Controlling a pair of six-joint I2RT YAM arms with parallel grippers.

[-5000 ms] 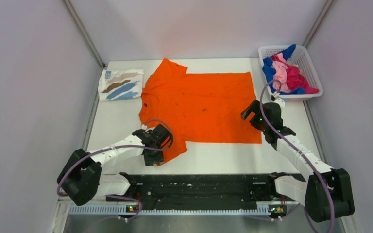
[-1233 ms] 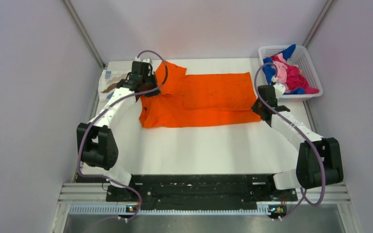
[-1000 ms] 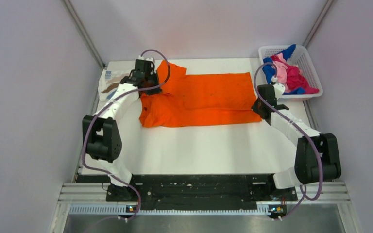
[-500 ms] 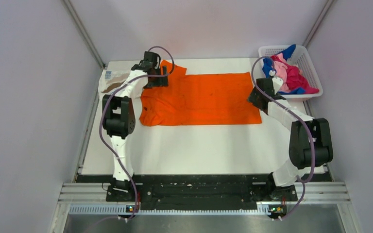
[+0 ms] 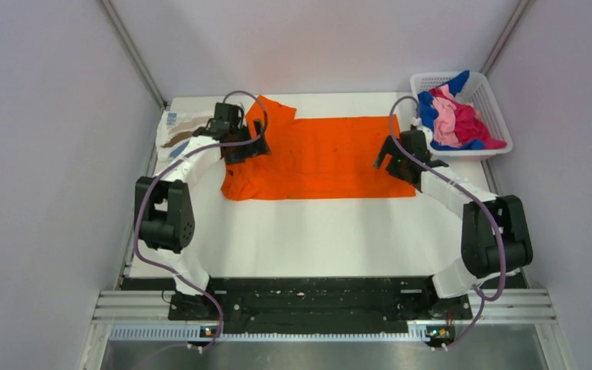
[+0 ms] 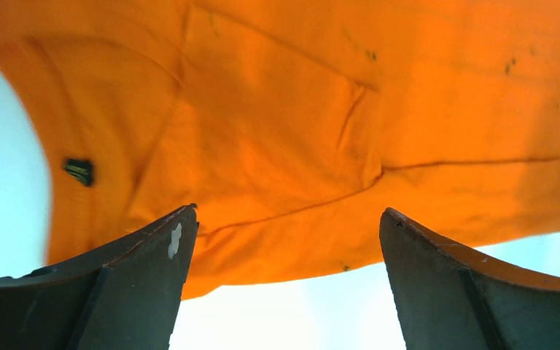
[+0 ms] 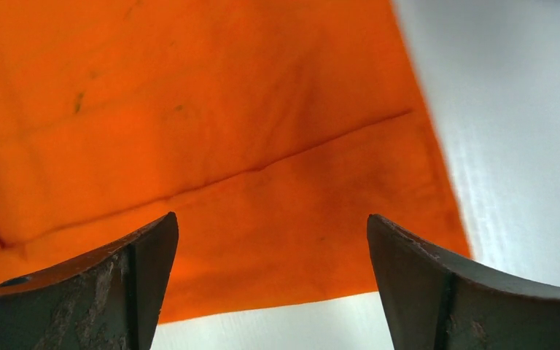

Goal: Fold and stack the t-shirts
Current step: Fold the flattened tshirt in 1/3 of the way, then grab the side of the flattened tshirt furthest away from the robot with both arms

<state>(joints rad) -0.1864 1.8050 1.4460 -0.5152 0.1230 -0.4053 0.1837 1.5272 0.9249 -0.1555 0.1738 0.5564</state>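
Orange shirt (image 5: 324,158) lies folded lengthwise at far side of table (image 5: 316,239). Left gripper (image 5: 247,148) and right gripper (image 5: 384,159) gape wide, empty, over its ends. Risk: released top layer slides askew; left sleeve bunches.

- The top view is bright and even; the light comes from above, and only soft, faint shadows fall on the table (image 5: 316,231).
- In both wrist views the table is washed out to a pale white-blue.
- The orange t-shirt (image 6: 277,109) looks slightly blurred, most at the left edge of the left wrist view.
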